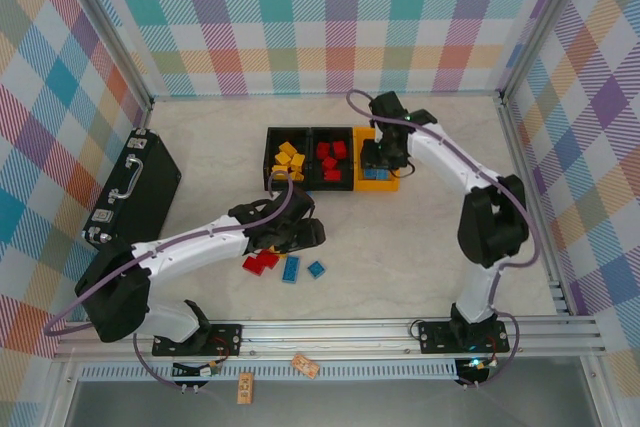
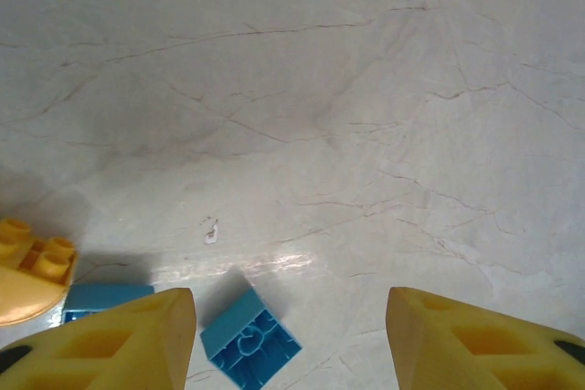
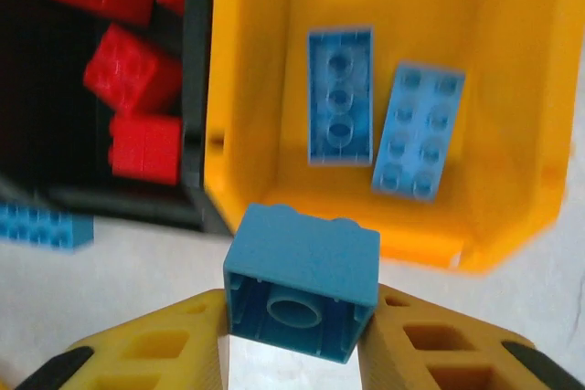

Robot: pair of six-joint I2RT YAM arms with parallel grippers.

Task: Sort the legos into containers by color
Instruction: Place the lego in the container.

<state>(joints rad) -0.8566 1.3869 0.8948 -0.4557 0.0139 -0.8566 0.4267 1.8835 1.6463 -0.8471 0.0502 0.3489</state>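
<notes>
Three containers stand in a row: a black bin (image 1: 270,159) with yellow legos, a black bin (image 1: 313,157) with red ones, and a yellow-orange bin (image 1: 362,185) with blue ones. My right gripper (image 3: 297,326) is shut on a blue brick (image 3: 302,271), held just outside the yellow bin's near wall (image 3: 247,89). Two blue bricks (image 3: 339,96) lie inside that bin. My left gripper (image 2: 291,335) hangs open over the table. An overturned blue brick (image 2: 249,340) lies between its fingers, close to the left fingertip (image 2: 160,335). Loose red (image 1: 260,262), blue (image 1: 291,268) and yellow (image 2: 32,267) legos lie nearby.
A black briefcase (image 1: 135,192) lies at the left wall. Another blue brick (image 3: 41,226) sits on the table in front of the red-filled bin (image 3: 196,134). Metal rails (image 1: 330,332) border the table's near edge, with a small card (image 1: 305,365) beyond them.
</notes>
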